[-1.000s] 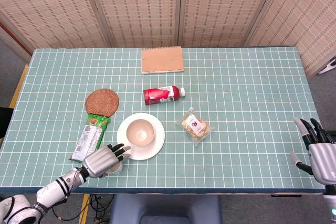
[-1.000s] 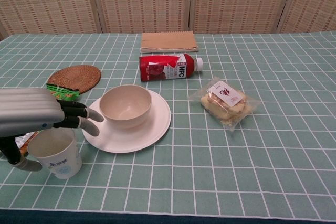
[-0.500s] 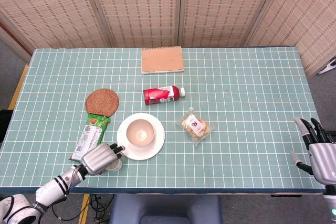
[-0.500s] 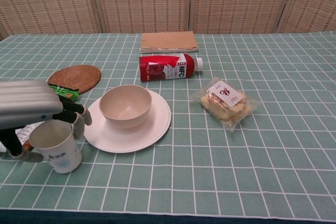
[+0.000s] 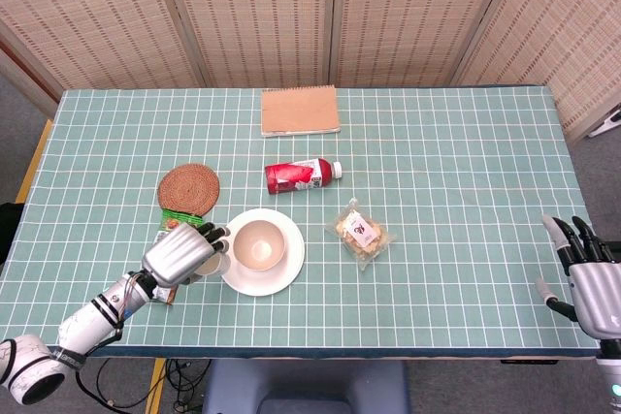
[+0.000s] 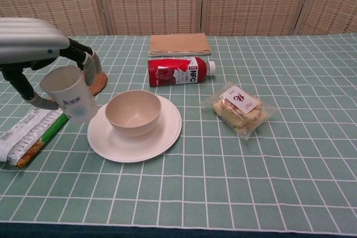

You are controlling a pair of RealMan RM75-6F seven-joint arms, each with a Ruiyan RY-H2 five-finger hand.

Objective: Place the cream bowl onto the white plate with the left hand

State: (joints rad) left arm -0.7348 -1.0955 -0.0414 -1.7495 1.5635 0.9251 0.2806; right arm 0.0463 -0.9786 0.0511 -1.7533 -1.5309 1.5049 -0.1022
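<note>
The round white plate (image 6: 162, 135) lies flat on the green checked tablecloth (image 6: 290, 154). The round cream bowl (image 6: 134, 111) sits upright on it, mouth upward. The left hand (image 6: 33, 43) grips a tilted white paper cup (image 6: 70, 93) just beside. The right hand (image 5: 587, 273) hangs with fingers spread.

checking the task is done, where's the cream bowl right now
In both views the cream bowl sits upright on the white plate, left of centre, just right of the cup held by the left robot hand.

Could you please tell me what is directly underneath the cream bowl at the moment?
The cream bowl sits on the white plate. The plate's middle is covered by the bowl, so it cannot be seen.
</note>
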